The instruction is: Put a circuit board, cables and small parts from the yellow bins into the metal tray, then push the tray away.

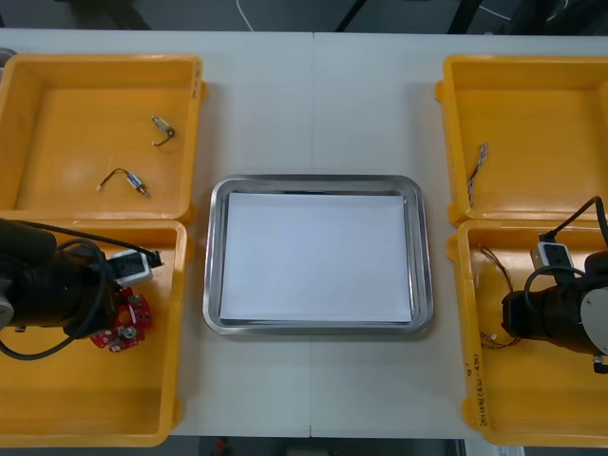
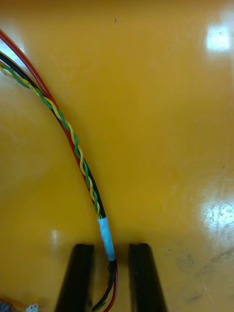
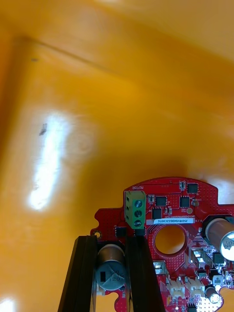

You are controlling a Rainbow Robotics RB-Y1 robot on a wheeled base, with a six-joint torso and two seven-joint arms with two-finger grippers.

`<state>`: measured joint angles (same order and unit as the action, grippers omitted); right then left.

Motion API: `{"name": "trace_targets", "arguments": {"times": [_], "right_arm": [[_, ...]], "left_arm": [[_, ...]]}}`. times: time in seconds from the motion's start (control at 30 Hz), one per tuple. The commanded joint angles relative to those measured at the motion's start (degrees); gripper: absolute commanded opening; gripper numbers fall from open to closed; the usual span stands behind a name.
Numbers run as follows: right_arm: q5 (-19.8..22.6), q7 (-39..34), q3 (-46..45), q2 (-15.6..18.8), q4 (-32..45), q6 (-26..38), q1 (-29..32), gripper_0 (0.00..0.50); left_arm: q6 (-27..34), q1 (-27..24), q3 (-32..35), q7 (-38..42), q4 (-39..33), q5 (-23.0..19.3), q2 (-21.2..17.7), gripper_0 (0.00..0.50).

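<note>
In the near left yellow bin (image 1: pixel 57 418) lies a round red circuit board (image 1: pixel 123 328) (image 3: pixel 170 214). My left gripper (image 3: pixel 111 241) is low over it, shut on the board, with a grey cylinder on the board's rim pinched between the fingers. A cable (image 2: pixel 78 151) of red, black and twisted green-yellow wires lies in the near right yellow bin (image 1: pixel 532 408). My right gripper (image 2: pixel 111 246) straddles its white-taped part. The fingers are open by a narrow gap, not pressing the cable. The metal tray (image 1: pixel 318 328), white inside, sits between the bins.
The far left bin (image 1: pixel 57 95) holds two small metal parts (image 1: pixel 163 130) (image 1: pixel 124 180) with short leads. A thin cable (image 1: pixel 478 161) lies in the far right bin (image 1: pixel 541 95). Bin walls stand close around both grippers.
</note>
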<state>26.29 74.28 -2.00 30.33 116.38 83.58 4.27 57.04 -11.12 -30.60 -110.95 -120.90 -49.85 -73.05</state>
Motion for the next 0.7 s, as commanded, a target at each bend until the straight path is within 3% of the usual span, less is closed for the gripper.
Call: {"name": "trace_targets", "arguments": {"times": [0.03,0.37,0.57,0.7], "right_arm": [[-0.2,0.1,1.4,-0.6,0.5,-0.8,1.9,0.0],[0.7,1.7,-2.8,-0.6,3.2,1.0,1.9,0.0],[2.0,2.4,-7.3,-0.5,8.6,8.3,0.8,0.0],[6.6,2.9,-11.6,0.3,12.8,15.7,-0.9,0.0]], "left_arm": [[5.3,4.4,9.8,-2.2,-3.9,-1.3,-0.9,0.0],[17.1,5.4,18.3,4.6,-9.8,-2.1,3.3,0.0],[23.7,2.3,20.3,9.2,-11.8,-4.4,6.3,0.0],[28.1,-1.2,20.6,13.2,-12.6,-5.3,7.7,0.0]]}}
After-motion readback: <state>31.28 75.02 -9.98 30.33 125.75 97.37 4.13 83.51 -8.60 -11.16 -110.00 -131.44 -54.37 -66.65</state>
